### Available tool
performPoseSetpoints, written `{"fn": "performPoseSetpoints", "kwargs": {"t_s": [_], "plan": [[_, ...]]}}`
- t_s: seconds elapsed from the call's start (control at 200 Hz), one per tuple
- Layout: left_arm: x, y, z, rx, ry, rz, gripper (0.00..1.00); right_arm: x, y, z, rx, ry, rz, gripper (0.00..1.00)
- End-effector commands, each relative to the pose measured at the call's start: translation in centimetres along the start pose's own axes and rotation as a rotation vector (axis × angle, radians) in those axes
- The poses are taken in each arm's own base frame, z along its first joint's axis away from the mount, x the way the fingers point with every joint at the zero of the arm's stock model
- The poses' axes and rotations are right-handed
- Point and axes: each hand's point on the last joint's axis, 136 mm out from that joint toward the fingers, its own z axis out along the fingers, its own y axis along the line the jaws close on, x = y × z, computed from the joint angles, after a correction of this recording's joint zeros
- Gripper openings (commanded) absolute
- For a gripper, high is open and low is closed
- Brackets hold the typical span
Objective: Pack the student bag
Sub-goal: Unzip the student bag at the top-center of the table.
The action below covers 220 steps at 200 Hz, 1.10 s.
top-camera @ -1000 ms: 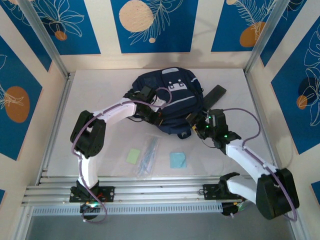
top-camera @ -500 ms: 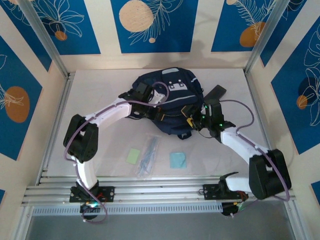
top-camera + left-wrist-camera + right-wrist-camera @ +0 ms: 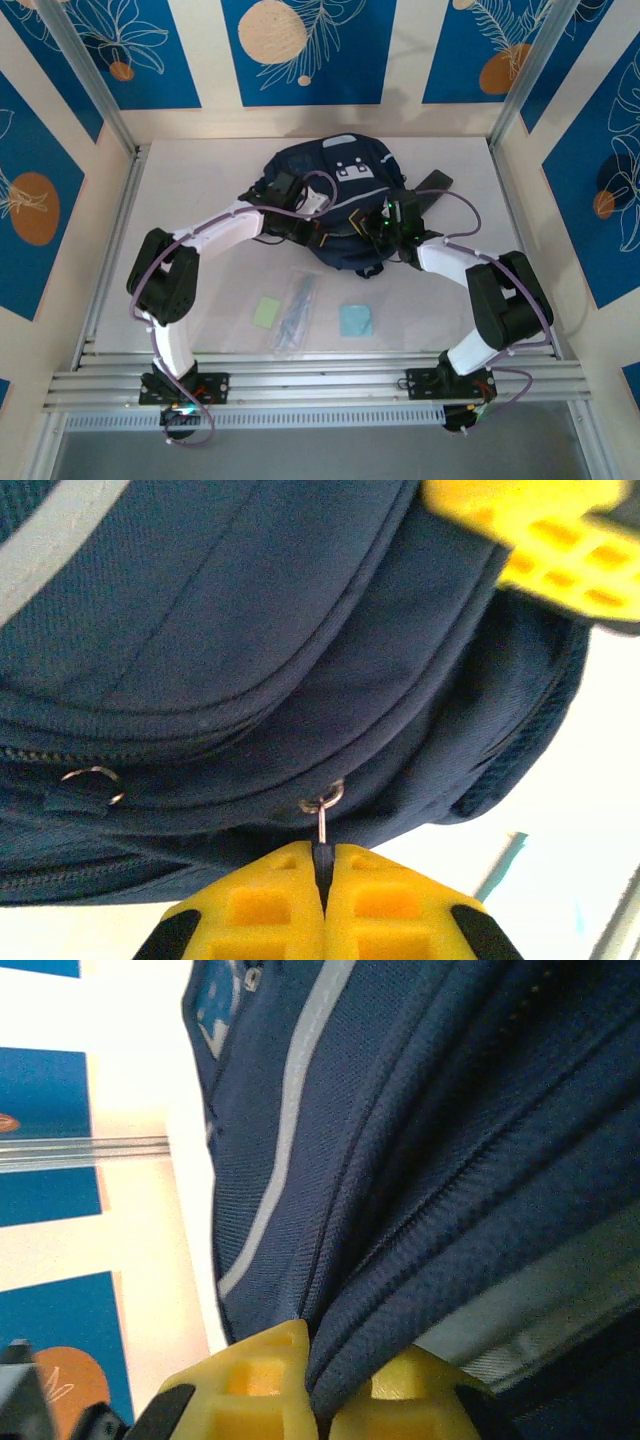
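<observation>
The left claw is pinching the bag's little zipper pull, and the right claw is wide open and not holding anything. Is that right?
Not quite. The right gripper is shut, not open: it pinches a fold of navy fabric on the student bag, as the right wrist view shows. The left gripper does pinch the zipper pull.

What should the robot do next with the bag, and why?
Probably the left gripper should slide the small metal zipper pull it pinches along its track: the right gripper grips a fold of the dark navy fabric backpack, steadying it.
</observation>
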Motion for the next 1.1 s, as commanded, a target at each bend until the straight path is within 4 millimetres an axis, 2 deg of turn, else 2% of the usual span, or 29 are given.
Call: {"fn": "performPoseSetpoints", "kwargs": {"t_s": [0.0,0.13,0.235,0.37,0.43,0.545,0.605,0.68,0.785,0.84,0.88,0.995,1.095], "plan": [[0.1,3.0,-1.5,-0.132,-0.040,-0.013,0.00,-1.4,3.0,-1.0,-0.094,-0.059,-0.061,0.00],[0.0,7.3,-3.2,-0.229,-0.134,-0.149,0.00,-1.6,4.1,-2.8,-0.100,-0.071,-0.094,0.00],[-1.4,9.6,-5.5,-0.273,-0.262,-0.221,0.00,-1.4,4.4,-3.4,-0.105,-0.057,-0.095,0.00],[-3.8,11.8,-7.1,-0.319,-0.392,-0.241,0.00,-0.7,4.6,-3.0,-0.125,-0.018,-0.086,0.00],[-4.4,13.7,-7.4,-0.374,-0.413,-0.270,0.00,-0.4,4.9,-2.7,-0.138,-0.001,-0.089,0.00],[-4.1,17.6,-7.7,-0.475,-0.418,-0.364,0.00,0.1,5.7,-2.1,-0.156,0.033,-0.108,0.00],[-3.8,18.5,-7.8,-0.502,-0.409,-0.389,0.00,0.3,6.1,-1.6,-0.163,0.058,-0.114,0.00],[-3.8,18.1,-7.7,-0.480,-0.406,-0.388,0.00,0.7,6.0,-0.9,-0.160,0.089,-0.115,0.00],[-3.1,17.4,-7.5,-0.447,-0.385,-0.390,0.20,1.4,6.4,0.1,-0.166,0.156,-0.125,0.00],[-2.4,16.9,-7.6,-0.435,-0.364,-0.396,0.41,1.8,6.5,0.4,-0.174,0.188,-0.131,0.00],[-1.8,16.4,-7.7,-0.420,-0.350,-0.397,0.52,2.0,6.4,0.5,-0.163,0.204,-0.138,0.10],[0.0,14.8,-8.4,-0.383,-0.327,-0.407,0.70,2.2,4.8,-0.5,-0.038,0.242,-0.203,0.53],[1.1,13.1,-9.1,-0.345,-0.333,-0.411,0.83,1.0,2.6,-2.4,0.132,0.234,-0.271,0.69]]}}
